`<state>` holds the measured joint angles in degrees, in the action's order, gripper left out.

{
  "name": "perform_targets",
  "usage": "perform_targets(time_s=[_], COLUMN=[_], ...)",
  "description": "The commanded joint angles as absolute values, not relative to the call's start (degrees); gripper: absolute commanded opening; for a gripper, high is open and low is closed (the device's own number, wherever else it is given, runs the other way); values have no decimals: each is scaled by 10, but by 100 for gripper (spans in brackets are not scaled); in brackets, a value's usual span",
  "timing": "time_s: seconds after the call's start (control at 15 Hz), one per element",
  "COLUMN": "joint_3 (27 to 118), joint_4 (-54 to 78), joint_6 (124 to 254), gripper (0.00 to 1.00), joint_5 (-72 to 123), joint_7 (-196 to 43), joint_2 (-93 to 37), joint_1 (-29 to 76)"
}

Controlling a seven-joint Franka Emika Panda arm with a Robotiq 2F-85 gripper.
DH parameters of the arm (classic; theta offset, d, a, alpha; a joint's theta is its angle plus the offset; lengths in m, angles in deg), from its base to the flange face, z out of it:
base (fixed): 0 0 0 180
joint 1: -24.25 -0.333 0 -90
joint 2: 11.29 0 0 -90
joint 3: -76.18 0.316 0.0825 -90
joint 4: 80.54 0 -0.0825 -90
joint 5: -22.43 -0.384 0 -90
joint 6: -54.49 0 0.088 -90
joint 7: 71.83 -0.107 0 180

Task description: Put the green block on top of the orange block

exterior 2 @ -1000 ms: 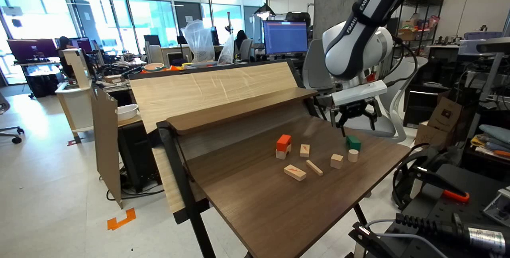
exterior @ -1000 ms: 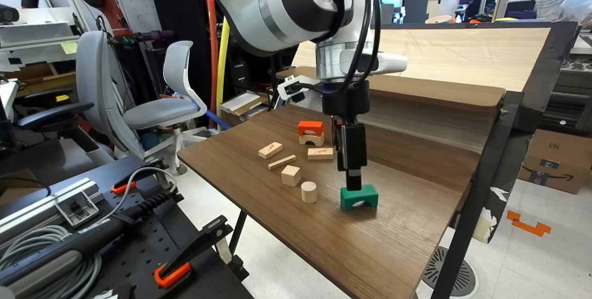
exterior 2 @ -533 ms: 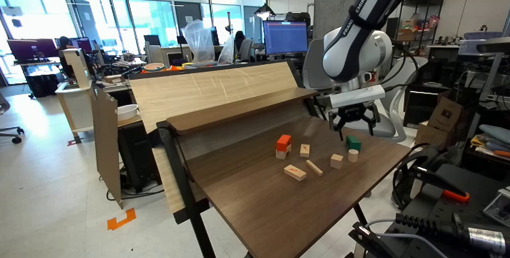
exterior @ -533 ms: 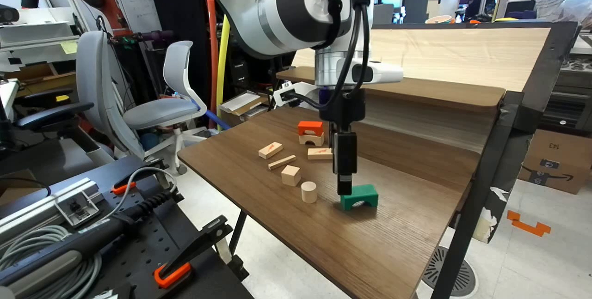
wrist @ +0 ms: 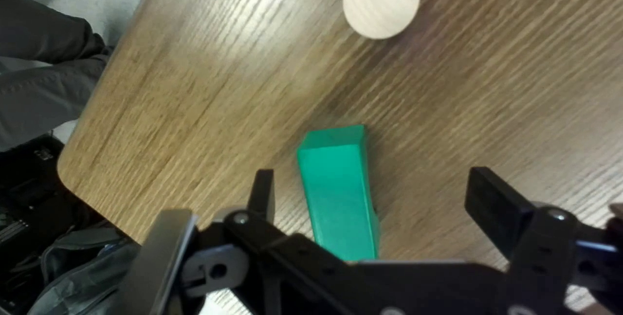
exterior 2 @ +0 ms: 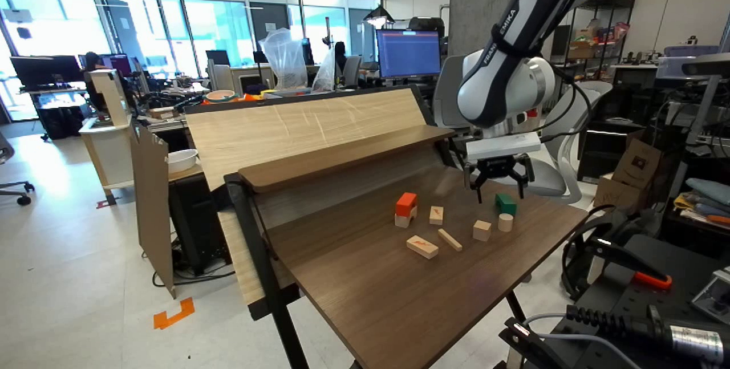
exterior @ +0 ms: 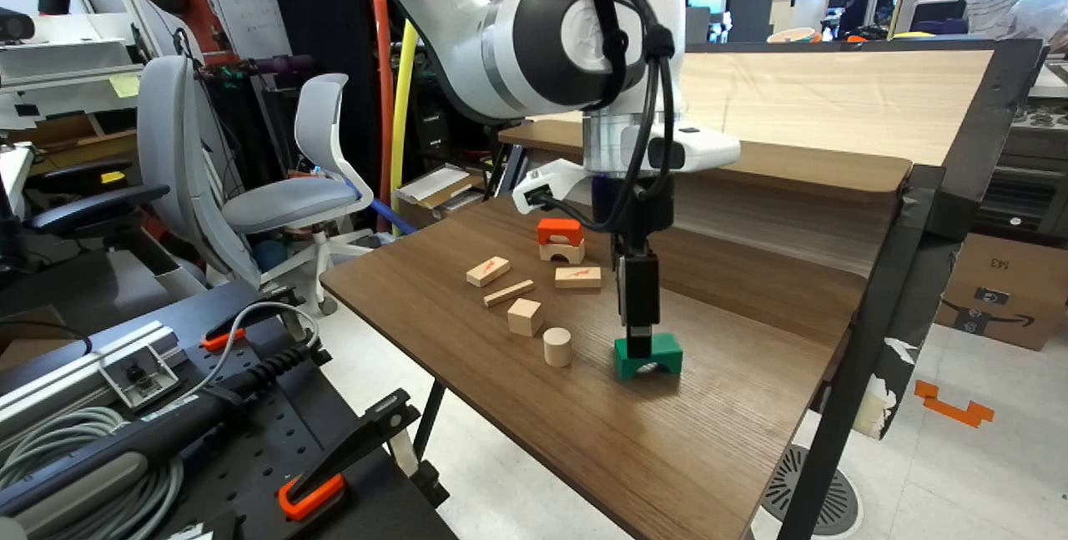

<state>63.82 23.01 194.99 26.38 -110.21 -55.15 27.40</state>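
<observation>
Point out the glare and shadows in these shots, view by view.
Wrist view: bright glare across the tabletop, soft dark shadows to the right of the green block and at the lower right of the wooden cylinder; in an exterior view, windows blown nearly white in places, with a bright reflection on the floor.

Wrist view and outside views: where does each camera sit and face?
Wrist view: on the wrist, facing down at the green block; gripper shows.
Exterior view: apparently off the table, looking across it toward the shelf; arm, gripper show.
Exterior view: likewise, but toward the blue monitor; arm, gripper show.
Both exterior views share the orange block.
</observation>
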Motion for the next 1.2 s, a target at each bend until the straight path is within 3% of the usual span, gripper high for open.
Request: perform_targets(time_s=[0.0,0.07,0.13,0.27,0.73,1.13], joint_3=[625,623,621,619,602,595], joint_4=[176,165,157,144,163,142], joint_6=[1968,1968,1967,1963,1918,1797], gripper=[100,100,75,66,13,13], joint_5=[245,244,243,240,244,239], joint_7=[-1099,-1100,-1100,-1100,-1115,-1176], joint_2=[-604,-614,-622,-630,-596,-577], joint_1=[273,273,274,274,255,244])
